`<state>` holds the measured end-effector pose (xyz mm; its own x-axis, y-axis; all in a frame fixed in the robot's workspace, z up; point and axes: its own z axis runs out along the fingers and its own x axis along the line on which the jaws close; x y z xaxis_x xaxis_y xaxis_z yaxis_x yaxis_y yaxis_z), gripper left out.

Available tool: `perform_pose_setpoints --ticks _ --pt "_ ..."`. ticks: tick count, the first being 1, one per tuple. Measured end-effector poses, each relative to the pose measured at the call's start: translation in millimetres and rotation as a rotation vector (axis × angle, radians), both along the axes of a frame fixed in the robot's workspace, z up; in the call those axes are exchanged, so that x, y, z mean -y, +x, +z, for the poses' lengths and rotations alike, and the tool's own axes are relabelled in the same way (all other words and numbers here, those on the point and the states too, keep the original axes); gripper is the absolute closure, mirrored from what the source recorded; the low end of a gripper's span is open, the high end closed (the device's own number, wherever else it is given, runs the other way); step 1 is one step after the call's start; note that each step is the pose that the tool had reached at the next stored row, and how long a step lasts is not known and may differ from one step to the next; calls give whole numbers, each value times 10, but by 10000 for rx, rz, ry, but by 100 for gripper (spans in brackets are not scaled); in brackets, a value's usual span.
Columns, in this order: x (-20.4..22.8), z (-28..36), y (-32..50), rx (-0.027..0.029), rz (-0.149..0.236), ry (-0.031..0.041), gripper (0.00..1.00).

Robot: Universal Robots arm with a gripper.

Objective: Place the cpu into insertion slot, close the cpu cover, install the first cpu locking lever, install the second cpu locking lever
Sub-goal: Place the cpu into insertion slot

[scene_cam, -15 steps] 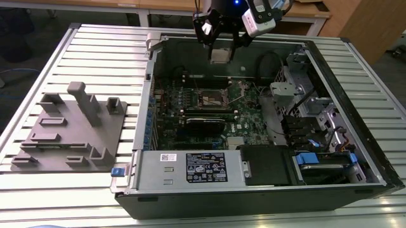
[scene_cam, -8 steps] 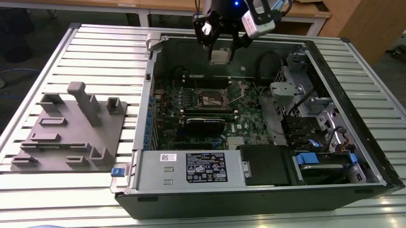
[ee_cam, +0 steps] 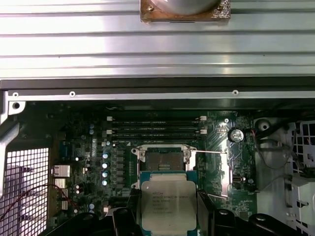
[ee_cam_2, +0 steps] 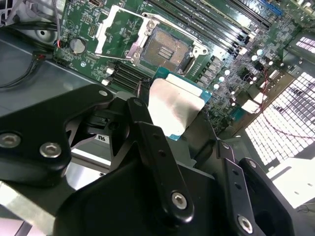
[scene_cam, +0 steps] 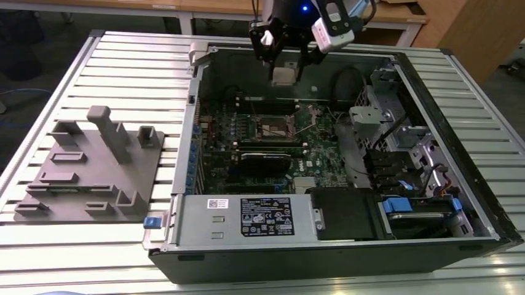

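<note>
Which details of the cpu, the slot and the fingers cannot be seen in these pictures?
The cpu: one edge is cut off by the first wrist view's border; its underside faces away from every camera.
The insertion slot: partly hidden behind the cpu in the first wrist view; pins too small in the exterior view.
The fingers: their contact with the cpu is covered by their own links in the second wrist view.

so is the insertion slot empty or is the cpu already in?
Empty. The insertion slot shows bare contacts in both wrist views; the cpu is out of it, gripped in the hand above it.
</note>
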<state>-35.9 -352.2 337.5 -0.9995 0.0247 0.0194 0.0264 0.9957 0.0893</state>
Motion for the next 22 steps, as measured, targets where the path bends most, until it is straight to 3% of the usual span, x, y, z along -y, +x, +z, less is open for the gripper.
perform_pose_setpoints --ticks 22 --pt "0 -52 0 0 0 0 46"
